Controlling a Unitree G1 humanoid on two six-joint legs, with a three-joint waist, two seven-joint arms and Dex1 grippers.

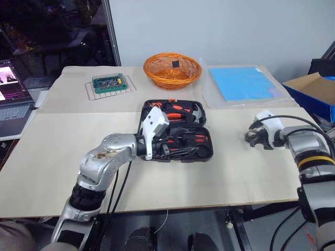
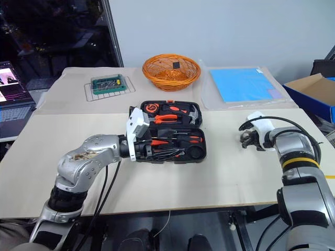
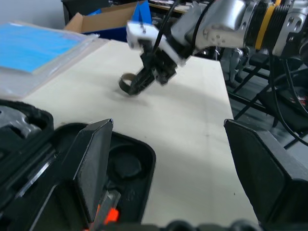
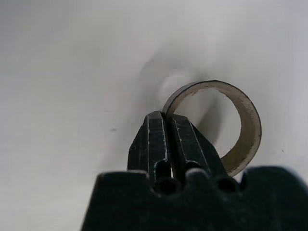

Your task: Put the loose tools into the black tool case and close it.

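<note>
Right hand (image 4: 166, 118) down on the counter (image 1: 220, 178), fingers pinched together on the wall of a small dark ring (image 4: 243, 120), most likely a roll of tape; thin wall caught between the pads, the rest of the loop standing free at 2 o'clock of the fingertips. Seen from the head, at 3 o'clock of the black tool case (image 2: 201, 151) and well apart from it.

Left hand (image 1: 166, 149) spread wide, gripping nothing, fingers (image 3: 94, 163) hanging over the near half of the case. Case lying open near the centre of the counter, lid half toward 12 o'clock. Orange-and-black handles (image 2: 191, 139) seated in the near half; pliers (image 2: 166, 117) and hammer (image 2: 193, 111) in the lid half. No loose tools spotted on the bare counter, so packing judged nearly finished, closing not yet done.

Further out: woven orange basket (image 1: 172, 69) at 12 o'clock of the case, green bit box (image 1: 109, 82) on a wire rack at 10 o'clock, blue sheet (image 1: 243, 83) at 2 o'clock, cardboard box (image 1: 309, 86) beyond that.

Risks from here: pinch on a thin curved wall, so ring liable to swivel or pop free on the lift. Left fingers hovering over the case, so lid could foul them on closing. Any handle riding proud of its recess likely to block the latch.
</note>
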